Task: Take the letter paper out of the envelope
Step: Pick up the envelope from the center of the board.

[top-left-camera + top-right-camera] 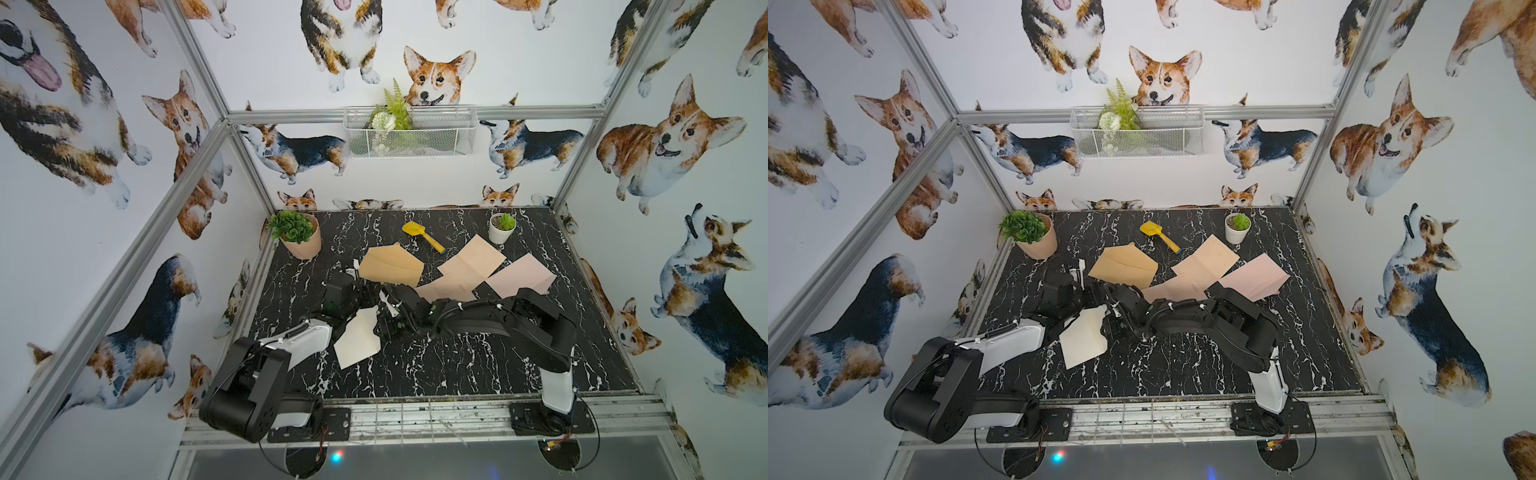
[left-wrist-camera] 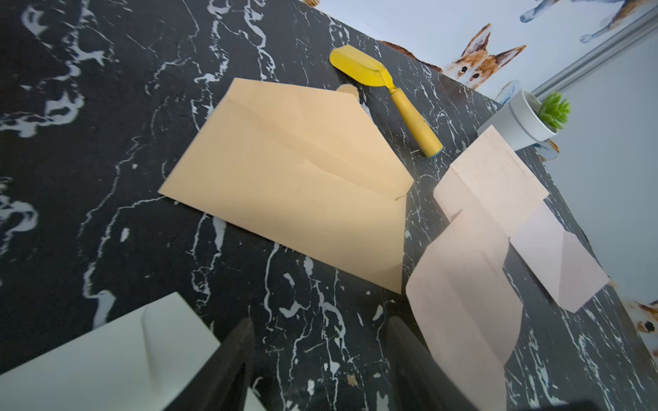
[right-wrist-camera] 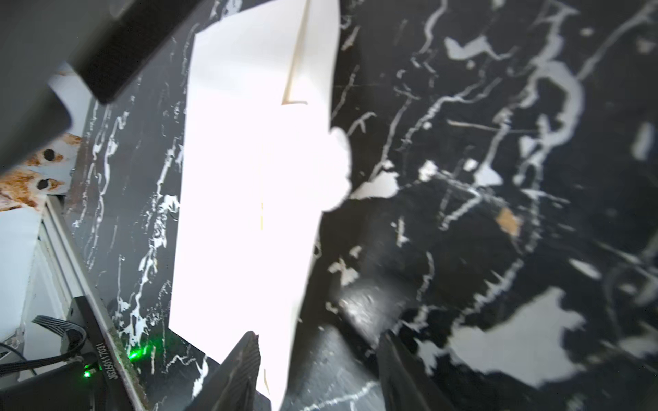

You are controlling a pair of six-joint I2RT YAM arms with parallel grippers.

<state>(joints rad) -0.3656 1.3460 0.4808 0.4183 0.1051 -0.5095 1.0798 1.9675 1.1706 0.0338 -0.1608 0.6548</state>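
Note:
A cream envelope lies flat on the black marble table, between the two arms. Its inside is hidden, and no letter paper shows at it. My right gripper stands open at the envelope's far-right corner; the paper's edge runs past one fingertip. My left gripper is open over bare table, with the cream envelope off to one side of it. An open tan envelope lies farther back.
Pink creased paper sheets and a pink envelope lie at the right. A yellow toy shovel, a white succulent pot and a terracotta plant pot stand along the back. A wire basket hangs on the wall.

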